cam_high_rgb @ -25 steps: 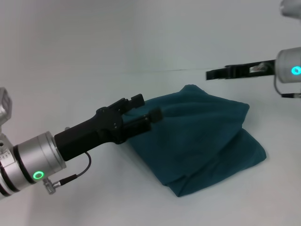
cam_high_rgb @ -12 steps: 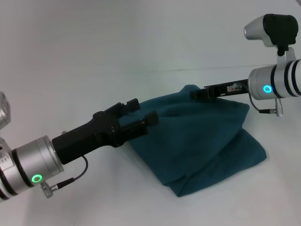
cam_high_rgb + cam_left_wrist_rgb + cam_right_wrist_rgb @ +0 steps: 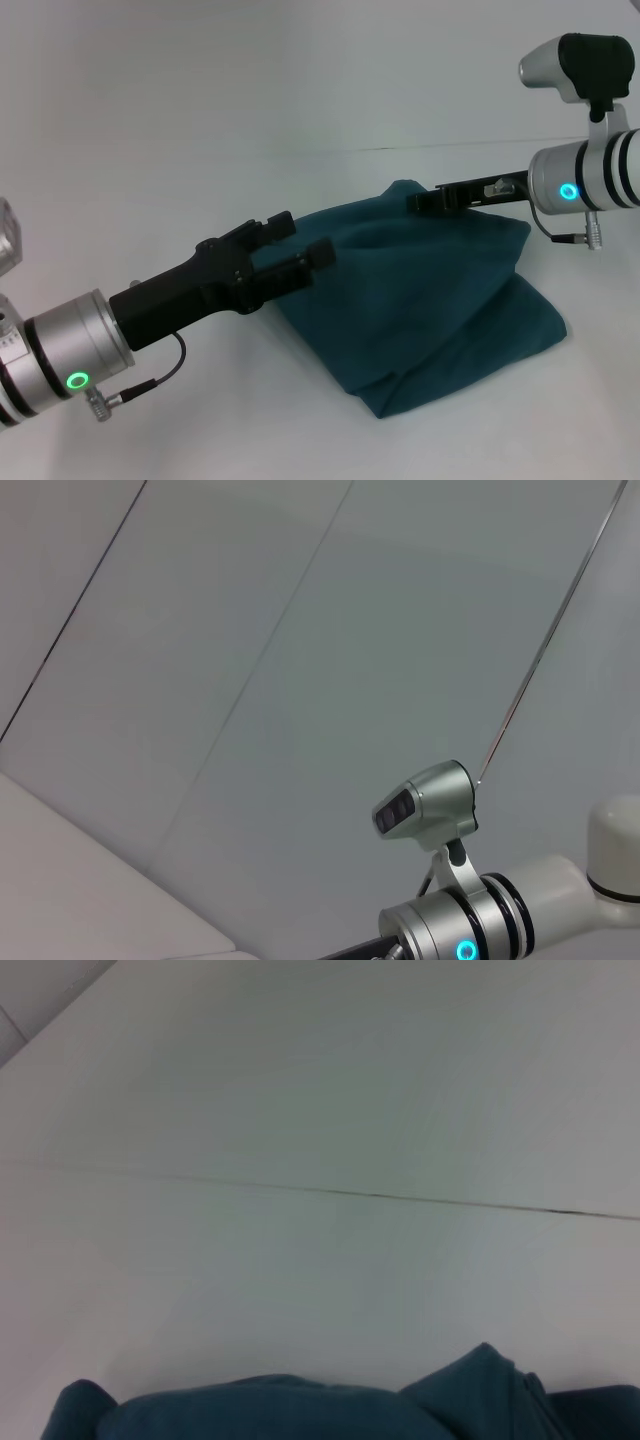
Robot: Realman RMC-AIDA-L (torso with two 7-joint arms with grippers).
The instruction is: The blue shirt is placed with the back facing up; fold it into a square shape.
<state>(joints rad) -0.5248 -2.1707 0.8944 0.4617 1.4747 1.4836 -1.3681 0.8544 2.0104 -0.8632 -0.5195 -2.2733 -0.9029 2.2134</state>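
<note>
Head view: a dark teal-blue shirt, the blue shirt [image 3: 430, 295], lies bunched into a rough, uneven folded heap on a plain white counter [image 3: 200, 120], right of the middle of the scene. Its layers overlap loosely, with a peak of fabric at the far edge and a thicker fold along the near right side.

The left gripper [image 3: 298, 243] reaches in from the lower left on a black body with a silver wrist lit by a green ring. Its two black fingers [image 3: 310, 255] are spread apart with nothing between them, the tips just at the shirt's left edge.

The right gripper [image 3: 420, 201] comes in from the right on a silver wrist with a blue-lit ring, a camera housing mounted above it. It appears as a thin black bar held level above the far top edge of the shirt; whether it is released or clenched cannot be told.

In the right wrist view, the shirt's rumpled edge [image 3: 300, 1410] shows against the white counter [image 3: 320, 1110], which a thin dark seam crosses.

In the left wrist view, only pale wall panels and the other arm's silver wrist [image 3: 480, 935] appear.
</note>
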